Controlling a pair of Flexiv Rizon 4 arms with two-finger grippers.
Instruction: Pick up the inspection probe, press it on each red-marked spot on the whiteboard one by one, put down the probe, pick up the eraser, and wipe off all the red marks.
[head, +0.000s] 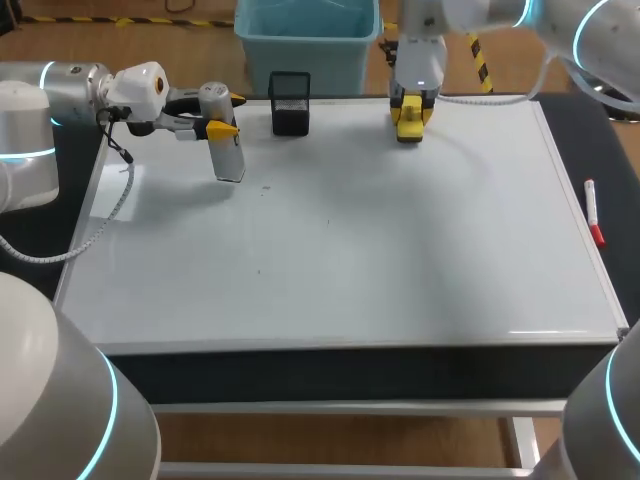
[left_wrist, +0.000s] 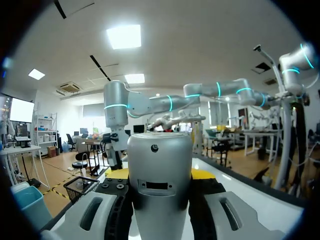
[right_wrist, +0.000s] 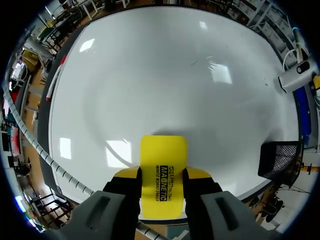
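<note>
The whiteboard (head: 350, 250) covers the tabletop. Over its far left corner, the left tool (head: 228, 113) clamps the silver inspection probe (head: 229, 158) upright. At the far edge, the right tool (head: 411, 116) grips the yellow eraser (head: 409, 130).

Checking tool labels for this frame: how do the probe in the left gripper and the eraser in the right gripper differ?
The probe is a silver-grey rounded cylinder; the eraser is a flat yellow block. The probe is in the left gripper near the whiteboard's far left corner; the eraser is in the right gripper at the far edge, right of the black mesh basket. Both are clamped between two fingers.
</note>
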